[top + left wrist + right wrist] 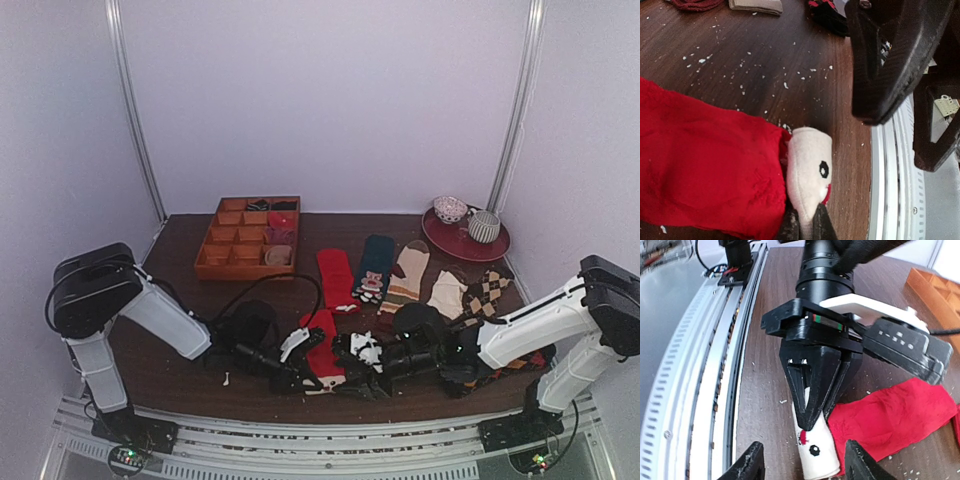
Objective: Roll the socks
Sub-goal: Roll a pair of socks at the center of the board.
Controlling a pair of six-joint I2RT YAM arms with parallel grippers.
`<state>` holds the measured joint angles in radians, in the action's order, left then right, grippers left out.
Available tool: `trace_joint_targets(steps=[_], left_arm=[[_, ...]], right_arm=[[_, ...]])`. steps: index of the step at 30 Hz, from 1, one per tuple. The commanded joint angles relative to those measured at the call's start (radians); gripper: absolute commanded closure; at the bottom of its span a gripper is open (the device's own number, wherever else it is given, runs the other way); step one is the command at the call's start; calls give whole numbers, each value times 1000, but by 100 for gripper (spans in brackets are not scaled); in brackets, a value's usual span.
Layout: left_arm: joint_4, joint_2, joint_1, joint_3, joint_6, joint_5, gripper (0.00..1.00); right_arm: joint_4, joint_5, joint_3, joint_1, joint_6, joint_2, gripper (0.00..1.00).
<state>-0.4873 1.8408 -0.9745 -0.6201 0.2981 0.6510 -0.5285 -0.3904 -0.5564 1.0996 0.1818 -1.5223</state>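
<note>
Left pincer [810, 424], arm stretched low, pinches red sock [890, 415] by its cream end, at 9 o'clock of the spread right pincer [807, 467].

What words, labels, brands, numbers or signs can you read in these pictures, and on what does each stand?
None: no text can be read in any view.
The red sock shows only a black ring and a red mark on its cream end: pattern, not letters.
</note>
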Motion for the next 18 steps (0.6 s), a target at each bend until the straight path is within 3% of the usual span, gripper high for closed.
trace_joint_targets(steps=[1, 8, 18], left_arm=[[350, 84, -1, 50, 8, -54, 100], [363, 84, -1, 43, -8, -54, 100], [361, 87, -1, 43, -14, -49, 100]], right_arm=[[40, 113, -12, 19, 229, -6, 45], [174, 125, -80, 37, 299, -84, 44], [177, 162, -111, 61, 310, -167, 46]])
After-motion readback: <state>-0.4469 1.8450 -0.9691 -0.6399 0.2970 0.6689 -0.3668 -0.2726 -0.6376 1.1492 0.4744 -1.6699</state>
